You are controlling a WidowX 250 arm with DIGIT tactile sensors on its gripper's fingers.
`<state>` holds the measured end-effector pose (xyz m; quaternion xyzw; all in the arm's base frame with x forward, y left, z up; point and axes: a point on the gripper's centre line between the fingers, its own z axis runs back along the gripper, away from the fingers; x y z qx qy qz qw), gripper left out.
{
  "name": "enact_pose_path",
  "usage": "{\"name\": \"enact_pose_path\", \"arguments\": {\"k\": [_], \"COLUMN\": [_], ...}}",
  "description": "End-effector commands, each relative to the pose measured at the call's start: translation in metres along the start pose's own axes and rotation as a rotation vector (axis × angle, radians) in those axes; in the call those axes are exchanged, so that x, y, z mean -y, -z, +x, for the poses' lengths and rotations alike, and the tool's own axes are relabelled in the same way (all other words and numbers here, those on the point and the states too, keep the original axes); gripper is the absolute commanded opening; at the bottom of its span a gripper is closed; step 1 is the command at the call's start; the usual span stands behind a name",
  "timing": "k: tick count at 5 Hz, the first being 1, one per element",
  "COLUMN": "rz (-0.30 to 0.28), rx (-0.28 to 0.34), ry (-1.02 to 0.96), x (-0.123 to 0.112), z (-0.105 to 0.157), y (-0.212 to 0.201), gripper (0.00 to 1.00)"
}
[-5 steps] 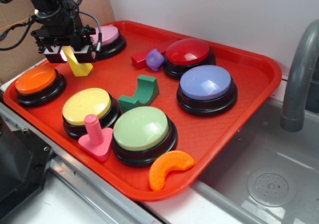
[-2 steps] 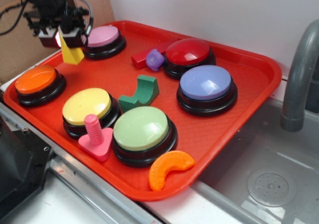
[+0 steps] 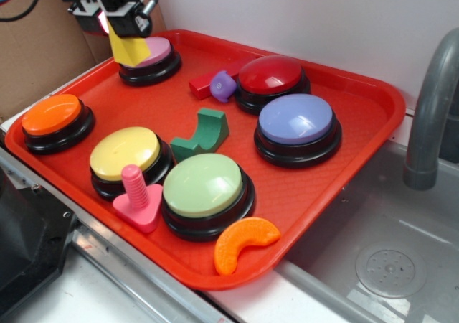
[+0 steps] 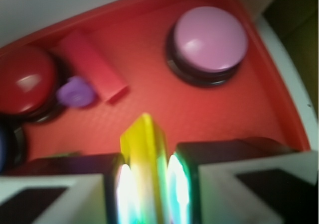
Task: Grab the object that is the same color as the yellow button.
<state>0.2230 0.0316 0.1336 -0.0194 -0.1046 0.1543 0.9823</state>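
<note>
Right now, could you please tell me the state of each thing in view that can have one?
gripper: shut on the yellow wedge, raised above the tray.
yellow wedge: held, off the tray, hanging in front of the pink button.
yellow button: on the tray, untouched.
pink peg: standing upright on its base.
orange crescent: lying flat near the tray's front edge.
green arch block: lying on its side.

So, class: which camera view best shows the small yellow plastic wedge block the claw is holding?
The wrist view: the small yellow plastic wedge block fills the centre, pinched between the claw's pads, though blurred. The exterior view shows the wedge smaller, hanging from the claw above the red plastic tray, its top hidden.
</note>
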Motion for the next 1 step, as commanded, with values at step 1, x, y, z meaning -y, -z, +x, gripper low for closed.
{"name": "enact_pose_path", "arguments": {"k": [1], "rz": [-0.074], "rx": [0.039], "ry": [0.000], "x": [0.0023], "z": [-0.0036], "y": [-0.0308], "gripper": [0.00]}}
